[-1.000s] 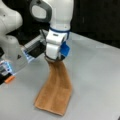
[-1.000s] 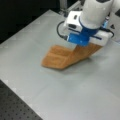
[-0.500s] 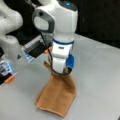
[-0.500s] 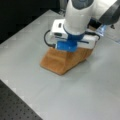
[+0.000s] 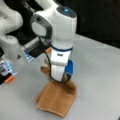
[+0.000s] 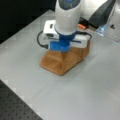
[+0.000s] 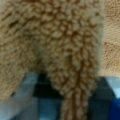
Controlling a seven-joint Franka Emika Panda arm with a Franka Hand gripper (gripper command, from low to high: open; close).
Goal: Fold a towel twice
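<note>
The orange-brown towel [image 5: 56,100] lies on the grey table, with part of it lifted and draped up into my gripper [image 5: 61,78]. In a front view the towel [image 6: 62,62] forms a raised hump under the gripper [image 6: 60,48], one end flat on the table. The wrist view is filled with the terry cloth of the towel [image 7: 62,50], a pinched fold running down between the two fingers [image 7: 27,100]. The gripper [image 7: 66,105] is shut on this fold, a little above the flat part of the towel.
A second white arm [image 5: 10,37] stands at a front view's left, with a small orange object [image 5: 10,79] and blue-lit parts near its base. A dark perforated board [image 6: 17,107] borders the grey table [image 6: 87,95] at a front view's bottom left.
The gripper has carried the lifted towel edge over the rest of the towel, toward a front view's bottom, and come lower. The towel's footprint on the table looks shorter.
</note>
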